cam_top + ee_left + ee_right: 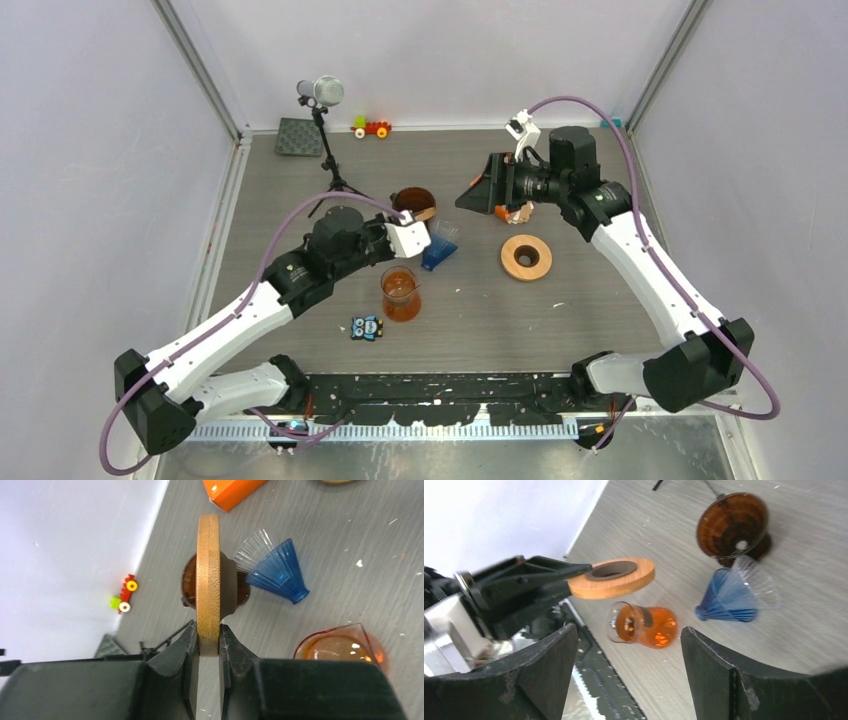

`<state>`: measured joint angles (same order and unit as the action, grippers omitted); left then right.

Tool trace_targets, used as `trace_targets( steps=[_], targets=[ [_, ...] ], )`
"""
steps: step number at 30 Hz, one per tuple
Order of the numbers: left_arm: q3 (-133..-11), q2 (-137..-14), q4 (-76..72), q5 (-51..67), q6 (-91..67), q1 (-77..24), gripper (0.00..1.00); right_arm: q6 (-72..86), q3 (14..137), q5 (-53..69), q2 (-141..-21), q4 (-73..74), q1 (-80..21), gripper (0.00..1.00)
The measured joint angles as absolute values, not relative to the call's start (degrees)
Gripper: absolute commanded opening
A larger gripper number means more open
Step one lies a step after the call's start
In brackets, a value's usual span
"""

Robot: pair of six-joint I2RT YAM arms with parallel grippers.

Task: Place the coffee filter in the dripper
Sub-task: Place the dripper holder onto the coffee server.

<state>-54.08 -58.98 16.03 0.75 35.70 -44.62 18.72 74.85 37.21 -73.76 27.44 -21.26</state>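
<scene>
My left gripper (209,630) is shut on the rim of a wooden ring (208,580), holding it in the air above the table (600,330). The ring (611,577) also shows ahead of my right gripper (629,629), which stands wide open with nothing between its fingers. Behind the ring sits a brown ribbed dripper (732,525), mouth up. A blue cone dripper (726,597) lies on its side, with a pale translucent ribbed cone (756,580) against it. I cannot tell whether that cone is the coffee filter.
An orange glass carafe (400,293) stands near the left gripper (420,222). A second wooden ring (526,257) lies flat at mid-right. An orange box (230,490) lies under the right gripper (475,195). A microphone tripod (322,92), a toy car (371,127) and a small owl figure (367,327) are also around.
</scene>
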Motion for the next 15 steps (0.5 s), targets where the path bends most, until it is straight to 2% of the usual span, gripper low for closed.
trace_targets(
  steps=[6,15],
  targets=[
    [-51.09,-58.72,11.92,-4.45,43.24,-47.86,0.00,31.11,71.99,44.40,-78.78,18.20,-20.51,0.80],
    [-48.01,-58.85,5.56,-8.62,51.03,-50.78,0.00,43.13,68.16,49.56,-85.91,7.22,-20.51,0.72]
  ],
)
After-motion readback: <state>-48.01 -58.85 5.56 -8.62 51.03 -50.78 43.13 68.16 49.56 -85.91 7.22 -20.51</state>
